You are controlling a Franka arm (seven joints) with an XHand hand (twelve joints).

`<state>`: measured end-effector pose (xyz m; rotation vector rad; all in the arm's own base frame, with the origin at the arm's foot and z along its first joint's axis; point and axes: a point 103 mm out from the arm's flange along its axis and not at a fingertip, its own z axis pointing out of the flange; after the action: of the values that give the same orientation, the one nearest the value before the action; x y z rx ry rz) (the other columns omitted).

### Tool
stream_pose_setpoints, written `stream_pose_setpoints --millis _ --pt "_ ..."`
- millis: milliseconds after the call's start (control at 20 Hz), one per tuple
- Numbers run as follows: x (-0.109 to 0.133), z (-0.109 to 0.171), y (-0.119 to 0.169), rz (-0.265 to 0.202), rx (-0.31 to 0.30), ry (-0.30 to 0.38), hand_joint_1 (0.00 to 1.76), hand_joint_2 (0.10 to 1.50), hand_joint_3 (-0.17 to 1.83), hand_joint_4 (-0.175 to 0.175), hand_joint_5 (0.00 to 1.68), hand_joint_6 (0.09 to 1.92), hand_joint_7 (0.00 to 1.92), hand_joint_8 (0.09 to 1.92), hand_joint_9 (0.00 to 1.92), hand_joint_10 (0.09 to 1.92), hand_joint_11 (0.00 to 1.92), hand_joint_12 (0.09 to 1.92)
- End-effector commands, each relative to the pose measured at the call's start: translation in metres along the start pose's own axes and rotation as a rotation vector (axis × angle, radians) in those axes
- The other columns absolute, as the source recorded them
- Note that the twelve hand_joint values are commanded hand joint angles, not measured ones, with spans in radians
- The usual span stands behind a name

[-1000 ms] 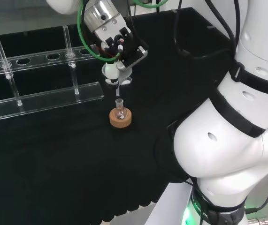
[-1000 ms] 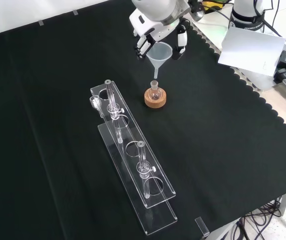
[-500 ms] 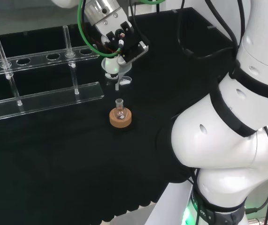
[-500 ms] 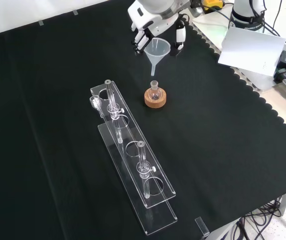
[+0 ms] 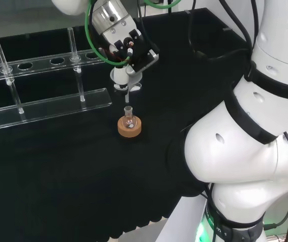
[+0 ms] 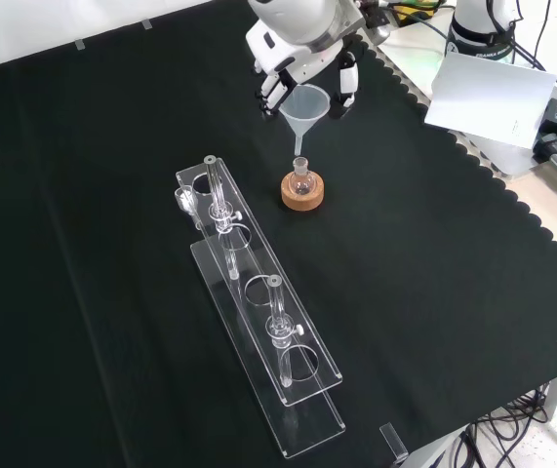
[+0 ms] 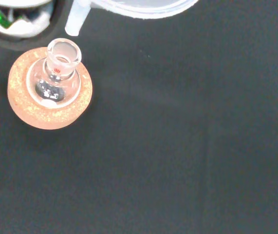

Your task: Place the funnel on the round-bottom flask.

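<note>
Since half a second ago I see the hand point(image 6: 302, 44) lower again, fingers gripping the funnel point(image 6: 303, 105); its spout hangs just above the flask point(image 6: 301, 178) on the cork ring point(image 6: 302, 192). The clear tube rack point(image 6: 258, 322) stands nearby, well clear.

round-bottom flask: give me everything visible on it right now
The round-bottom flask is small, of clear glass, with a round bulb and a short straight neck ending in an open mouth. It stands upright in a cork ring on the black cloth, right of the clear rack in the front view. Small red print sits on the neck. What is inside the bulb, if anything, cannot be told. The funnel, held in the hand, hangs above; its stem tip is near the mouth, not yet in it.
</note>
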<state>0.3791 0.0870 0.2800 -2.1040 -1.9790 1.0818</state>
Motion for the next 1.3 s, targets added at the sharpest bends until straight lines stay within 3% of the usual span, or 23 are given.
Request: stream_pose_setpoints --millis 50,750,1300 --pt "0.005 0.008 0.014 -0.003 0.028 -0.012 0.82 0.72 0.7 0.049 0.83 0.72 0.9 0.6 1.14 0.33 0.77 1.2" --pt "0.008 0.015 0.022 -0.01 0.042 -0.025 0.82 0.72 0.7 0.048 0.83 0.72 0.9 0.6 1.14 0.33 0.77 1.2" --pt "0.0 0.034 0.031 -0.043 0.075 -0.003 0.82 0.73 0.7 0.048 0.83 0.72 0.9 0.6 1.14 0.33 0.77 1.2"
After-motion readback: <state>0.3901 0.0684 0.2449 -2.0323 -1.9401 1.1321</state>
